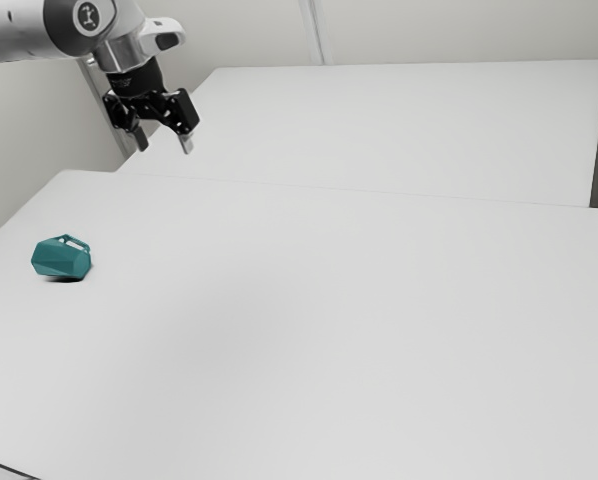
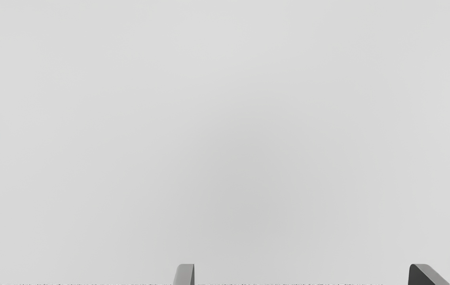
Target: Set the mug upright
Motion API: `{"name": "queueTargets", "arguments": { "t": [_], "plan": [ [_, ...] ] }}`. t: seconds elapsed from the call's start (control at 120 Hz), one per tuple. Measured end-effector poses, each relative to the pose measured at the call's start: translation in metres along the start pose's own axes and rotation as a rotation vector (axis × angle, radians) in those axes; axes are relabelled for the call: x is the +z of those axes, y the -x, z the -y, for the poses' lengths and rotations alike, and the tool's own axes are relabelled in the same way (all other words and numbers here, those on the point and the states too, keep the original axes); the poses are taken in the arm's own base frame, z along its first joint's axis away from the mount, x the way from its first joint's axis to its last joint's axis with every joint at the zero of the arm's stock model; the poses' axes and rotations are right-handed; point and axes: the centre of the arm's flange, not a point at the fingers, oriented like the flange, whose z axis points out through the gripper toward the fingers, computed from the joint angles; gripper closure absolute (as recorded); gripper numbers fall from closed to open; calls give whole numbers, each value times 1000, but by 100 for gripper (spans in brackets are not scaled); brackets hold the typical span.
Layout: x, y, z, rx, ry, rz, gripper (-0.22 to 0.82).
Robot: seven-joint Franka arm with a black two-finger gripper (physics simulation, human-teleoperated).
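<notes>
Toward the exterior view's left, near the side edge of the tabletop point(image 1: 329, 330) and nearer the camera than the far corner there, the mug point(image 1: 61, 258) is seen tipped on its side. Its handle point(image 1: 77, 240) is carried uppermost, toward the exterior view's right. Long axis: judged to be laid roughly across that view; which end is the mouth cannot be told.

Farther right, the gripper point(image 1: 165, 146) is held well up above the tabletop, apart from the mug, its fingers point(image 2: 185, 274) spread wide. Nothing is gripped; bare surface is framed between them in the wrist view.

Key relation: from the gripper, the mug is placed toward the exterior view's left and well below. Distance in depth cannot be fixed from that view. A sideways shift toward that side edge is called for first, by judgement, then a descent. Fingers would best be set across the body, clear of the handle, so that the mug can be lifted and turned onto its base. If lowered off-centre, it could be rolled toward the edge.
</notes>
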Motion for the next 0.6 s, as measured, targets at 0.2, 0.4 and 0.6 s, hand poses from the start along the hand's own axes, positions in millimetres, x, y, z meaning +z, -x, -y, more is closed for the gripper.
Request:
{"name": "queueTargets", "arguments": {
  "t": [0.2,0.4,0.6],
  "plan": [
    [2,1,12,-18,1,12,2],
    [6,6,65,-108,3,26,2],
    [7,16,123,-188,5,31,2]
  ]
}}
